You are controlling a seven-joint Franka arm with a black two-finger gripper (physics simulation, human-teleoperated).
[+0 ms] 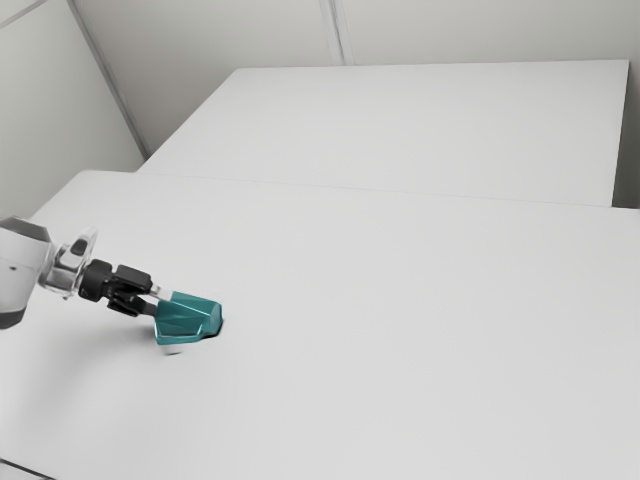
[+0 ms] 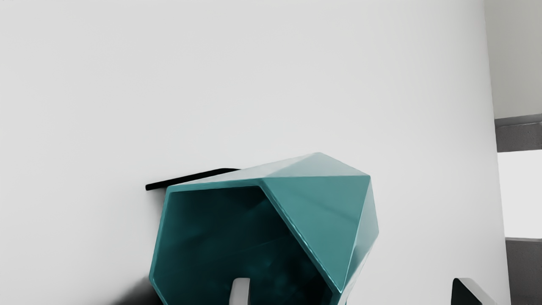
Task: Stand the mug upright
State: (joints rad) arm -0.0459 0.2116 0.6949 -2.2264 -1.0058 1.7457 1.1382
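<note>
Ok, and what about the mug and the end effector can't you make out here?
- Mug's inner bottom: wrist view, lost in dark shade.
- Rest of its rim, and whether the end effector touches the inside: wrist view, cut off by the bottom edge.
- Side facing the table: both views, hidden by the mug itself.
- Pale bit beneath the mug: exterior view, too small to identify.

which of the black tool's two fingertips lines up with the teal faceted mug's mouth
The pale gray fingertip against the dark inside of the mug; the other fingertip, gray and black, has white tabletop behind it.
</note>
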